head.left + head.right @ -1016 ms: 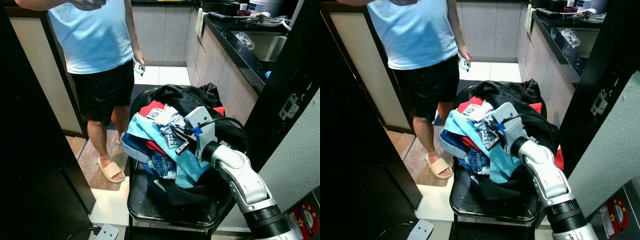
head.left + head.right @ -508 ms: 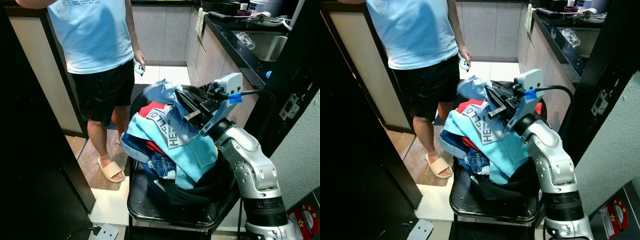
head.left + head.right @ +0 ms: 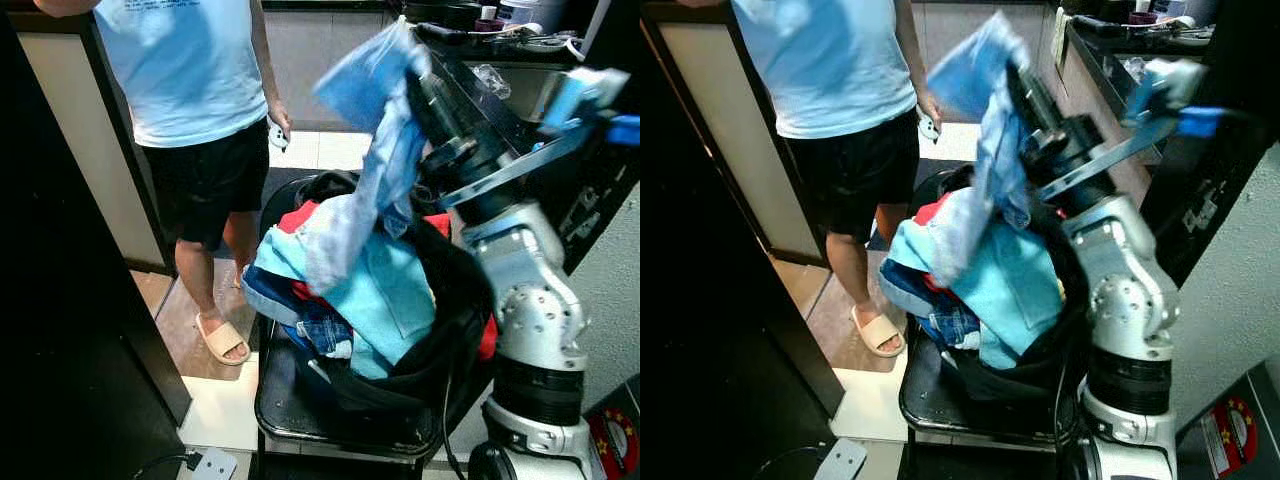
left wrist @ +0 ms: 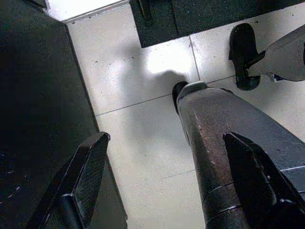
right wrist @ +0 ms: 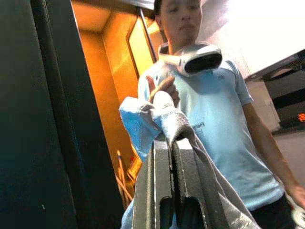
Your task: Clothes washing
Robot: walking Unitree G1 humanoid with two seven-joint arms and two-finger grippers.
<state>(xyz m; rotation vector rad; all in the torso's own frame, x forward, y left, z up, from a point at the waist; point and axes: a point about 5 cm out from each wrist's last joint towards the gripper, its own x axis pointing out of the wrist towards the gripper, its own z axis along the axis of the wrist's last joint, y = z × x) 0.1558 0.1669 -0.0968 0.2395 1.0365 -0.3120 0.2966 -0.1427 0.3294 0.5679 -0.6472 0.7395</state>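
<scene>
The right hand [image 5: 167, 143] is raised high above the black round laundry basket [image 3: 340, 400], its two fingers pinched shut on a fold of a pale blue-and-grey cotton garment [image 3: 375, 150] whose lower end trails down to the heap of clothes [image 3: 350, 290], while the left hand [image 4: 162, 176] hangs idle over the white tiled floor [image 4: 138, 124] with its fingers wide apart. The garment could slip from so small a pinch, or its trailing end could drag other pieces over the rim or swing toward the person in the light blue T-shirt [image 3: 185, 70] standing near the basket. Motion blurs the garment and raised arm, no washing machine can be made out, and the heap hides what lies deeper in the basket.
</scene>
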